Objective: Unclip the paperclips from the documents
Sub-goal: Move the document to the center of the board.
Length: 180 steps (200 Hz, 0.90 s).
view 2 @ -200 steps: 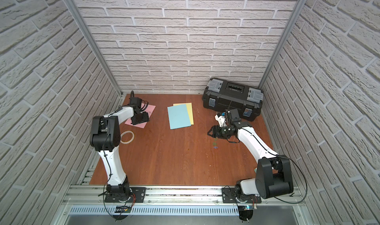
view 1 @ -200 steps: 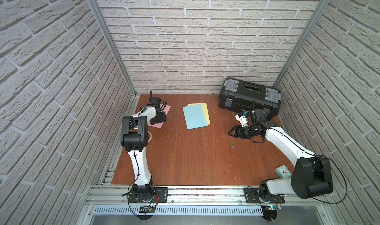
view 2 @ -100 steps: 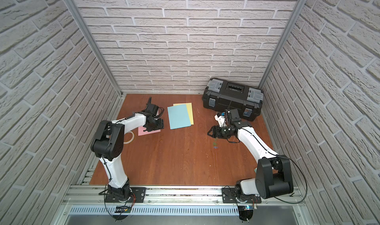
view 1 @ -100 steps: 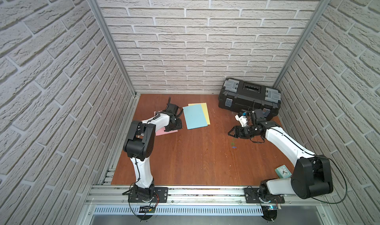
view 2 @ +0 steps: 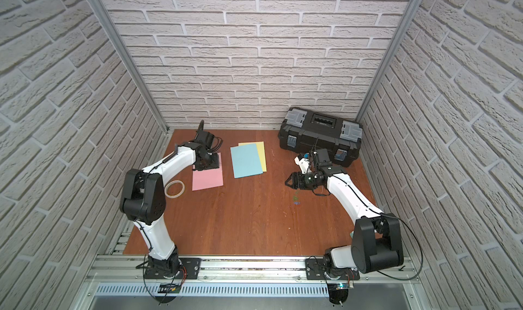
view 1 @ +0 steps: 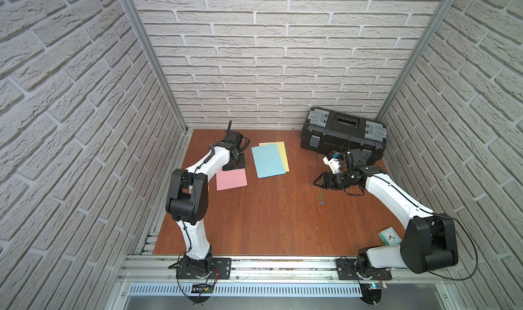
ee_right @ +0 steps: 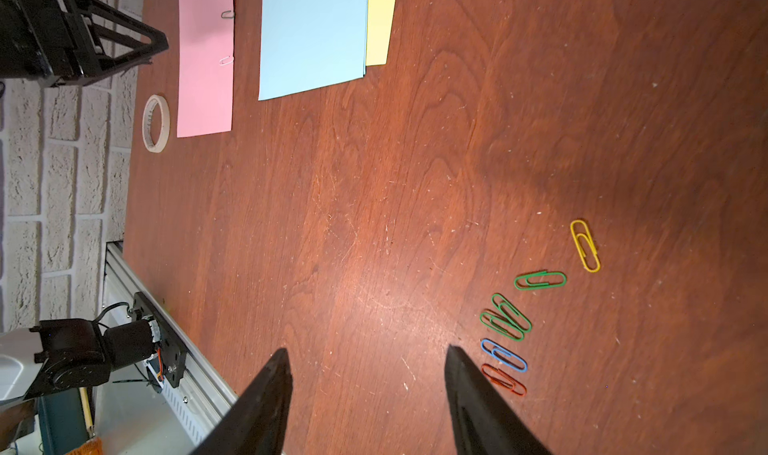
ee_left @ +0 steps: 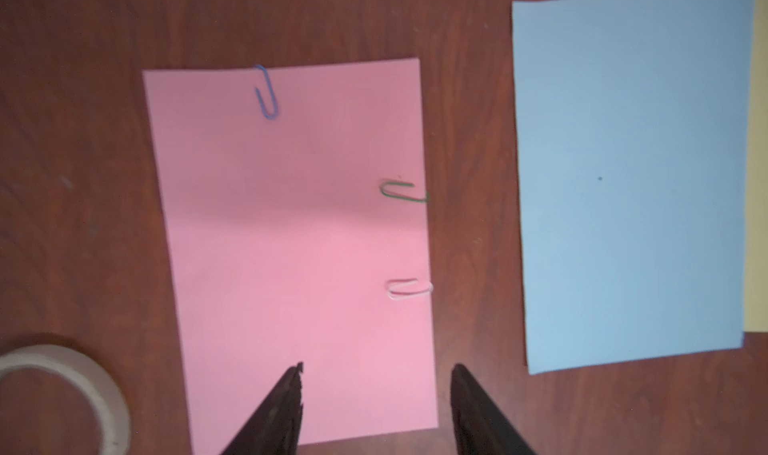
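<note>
The left gripper (ee_left: 377,367) hangs low over the pink sheet (ee_left: 291,245). Its black jaws stand partly apart with nothing between them, one tip above the paper and the other just past its long edge, over bare wood. Three clips sit on that sheet. A blue paperclip (ee_left: 266,93) is on the short edge away from the gripper. A green paperclip (ee_left: 402,192) and a pale paperclip (ee_left: 409,289) are on the long edge facing the light blue sheet (ee_left: 631,182). A strip of bare table (view 1: 268,223) separates the two sheets. The light blue sheet lies on the yellow sheet (ee_right: 380,20), which shows only as a band along one side. A tape roll (view 2: 174,188) lies near the pink sheet's other long edge, close to the table's left rim.

The right gripper (ee_right: 368,349) is partly open and empty over bare wood. Loose paperclips (ee_right: 506,316) lie just beside one jaw in a ragged line: red, blue, three green and one yellow. The middle of the table is free wood.

The tabletop is reddish wood grain, finely scratched. The sheets are flat, matt and square-cornered, and the clips are thin coated wire loops. A black plastic toolbox (view 1: 343,135) with grey latches fills the far right corner. A small teal clock (view 1: 390,235) sits by the right arm's base.
</note>
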Available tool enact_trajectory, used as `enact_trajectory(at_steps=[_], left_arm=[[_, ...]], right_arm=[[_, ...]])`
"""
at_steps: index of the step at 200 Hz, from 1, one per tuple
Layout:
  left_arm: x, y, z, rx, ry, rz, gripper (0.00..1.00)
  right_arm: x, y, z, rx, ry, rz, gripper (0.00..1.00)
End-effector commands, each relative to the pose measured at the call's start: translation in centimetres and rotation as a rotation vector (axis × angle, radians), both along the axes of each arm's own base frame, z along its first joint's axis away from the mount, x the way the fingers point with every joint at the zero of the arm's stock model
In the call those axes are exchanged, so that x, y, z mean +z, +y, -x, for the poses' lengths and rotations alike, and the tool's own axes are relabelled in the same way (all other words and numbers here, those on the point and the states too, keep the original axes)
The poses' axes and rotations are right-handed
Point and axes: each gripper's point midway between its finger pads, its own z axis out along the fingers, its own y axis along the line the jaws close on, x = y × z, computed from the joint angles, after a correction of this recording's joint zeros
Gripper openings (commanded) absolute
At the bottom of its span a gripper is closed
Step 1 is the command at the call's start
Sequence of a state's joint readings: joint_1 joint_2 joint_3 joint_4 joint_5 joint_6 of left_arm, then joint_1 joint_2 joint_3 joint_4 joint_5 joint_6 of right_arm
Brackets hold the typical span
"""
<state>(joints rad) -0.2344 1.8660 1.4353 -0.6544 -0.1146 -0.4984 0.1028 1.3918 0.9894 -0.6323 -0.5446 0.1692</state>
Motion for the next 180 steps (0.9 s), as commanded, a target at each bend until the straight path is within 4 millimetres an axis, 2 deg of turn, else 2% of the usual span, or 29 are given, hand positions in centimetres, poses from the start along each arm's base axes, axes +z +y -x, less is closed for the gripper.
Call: enact_trajectory(at_steps=[1,46,72,92,127,180], left_arm=[[-2.2,2.9,-0.3,0.008,0.065,-0.078,0.52],[-3.8,2.2,-3.2,-0.029,0.051,-0.054,0.41],[-5.2,2.1,-3.3,-0.036,0.075,-0.055,0.39],[-6.5,2.0,-2.4,-0.04,0.115,-0.051,0.38],[-8.1,0.6,1.2,-0.065,0.2,-0.031,0.33],[-10.0,-2.6,11.0,-0.123,0.344,-0.015,0.32]], right_arm=[[1.5,0.7,-0.5,0.017,-0.05,-0.032,0.6],[1.4,0.6,0.0,0.012,-0.053,-0.037,0.6],[1.6,0.6,0.1,0.006,-0.059,-0.041,0.6],[1.6,0.6,0.2,0.009,-0.06,-0.037,0.6],[1.6,0.6,0.2,0.012,-0.061,-0.036,0.6],[1.5,0.7,-0.2,0.018,-0.063,-0.04,0.6]])
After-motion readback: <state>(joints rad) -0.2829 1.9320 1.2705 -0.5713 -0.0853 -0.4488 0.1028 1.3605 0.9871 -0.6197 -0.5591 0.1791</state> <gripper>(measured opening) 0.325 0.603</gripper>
